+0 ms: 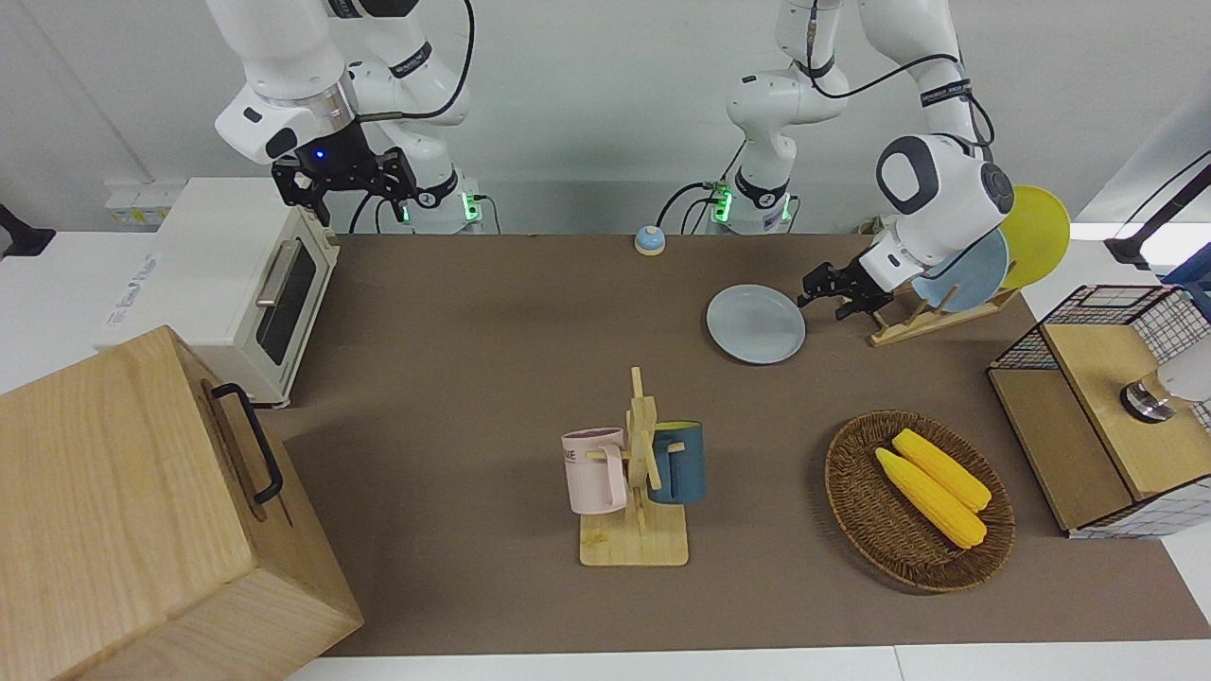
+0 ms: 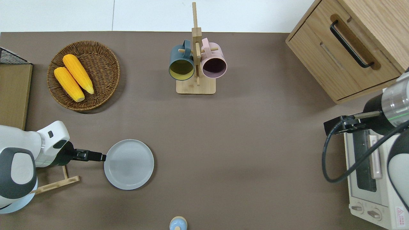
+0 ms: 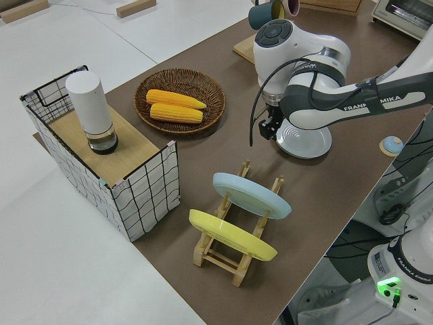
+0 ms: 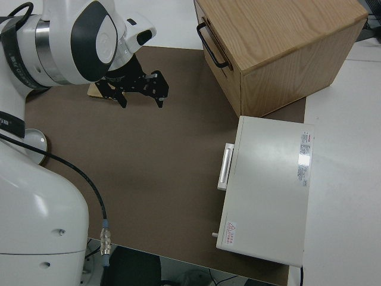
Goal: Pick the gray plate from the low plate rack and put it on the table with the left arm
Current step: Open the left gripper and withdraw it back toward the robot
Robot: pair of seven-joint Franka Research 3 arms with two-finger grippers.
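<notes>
The gray plate (image 1: 756, 323) lies flat on the table (image 1: 492, 359), between the small bell and the mug tree; it also shows in the overhead view (image 2: 128, 164). My left gripper (image 1: 825, 295) is open and empty, low at the plate's rim on the rack side (image 2: 101, 157). The low plate rack (image 1: 908, 322) stands at the left arm's end of the table and holds a light blue plate (image 1: 965, 270) and a yellow plate (image 1: 1036, 232). My right gripper (image 1: 345, 189) is open, its arm parked.
A wicker basket (image 1: 856, 511) with two corn cobs lies farther from the robots than the plate. A mug tree (image 1: 639, 473) holds two mugs mid-table. A wire crate (image 1: 1097, 407), a toaster oven (image 1: 236, 274), a wooden cabinet (image 1: 132, 511) and a bell (image 1: 649, 240) stand around.
</notes>
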